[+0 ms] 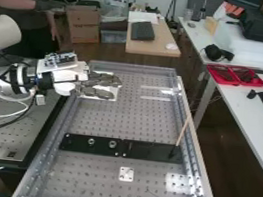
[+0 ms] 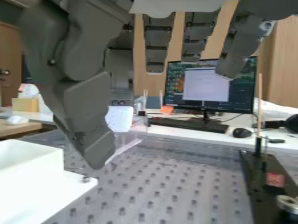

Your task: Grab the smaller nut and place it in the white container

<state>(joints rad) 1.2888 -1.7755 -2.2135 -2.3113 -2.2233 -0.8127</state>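
in the high view, the arm [image 1: 67,75] comes in from the left, and the hand [image 1: 100,81] is over the white container [image 1: 113,98], near the far end of the perforated surface [image 1: 136,122]. the hand is open, its fingers straight and loose. nearer the camera, a flat black bar [image 1: 150,151] lies across the surface. standing on it, side by side with a small gap between, are the larger nut [image 1: 91,141] and the bearing [image 1: 112,144]. a thin stick [image 1: 182,131] rises at a slant by the bar's right end. on the near side of the bar lies a small white plate [image 1: 126,174] with holes in it. where the smaller nut is, i cannot tell.

in the wrist view, the hand's thick thumb [image 2: 83,107] hangs down just beside the white container, and the other fingers [image 2: 157,42] hang straight, apart from the thumb, with nothing pinched between. a small metal piece [image 2: 86,178] sits at the corner of the container's flange; i can't say if it's a nut or a screw. the black bar carries a red piece [image 2: 275,180] and a round metal part [image 2: 288,204]. beyond stand a monitor [image 2: 213,87] and a keyboard [image 2: 189,124].
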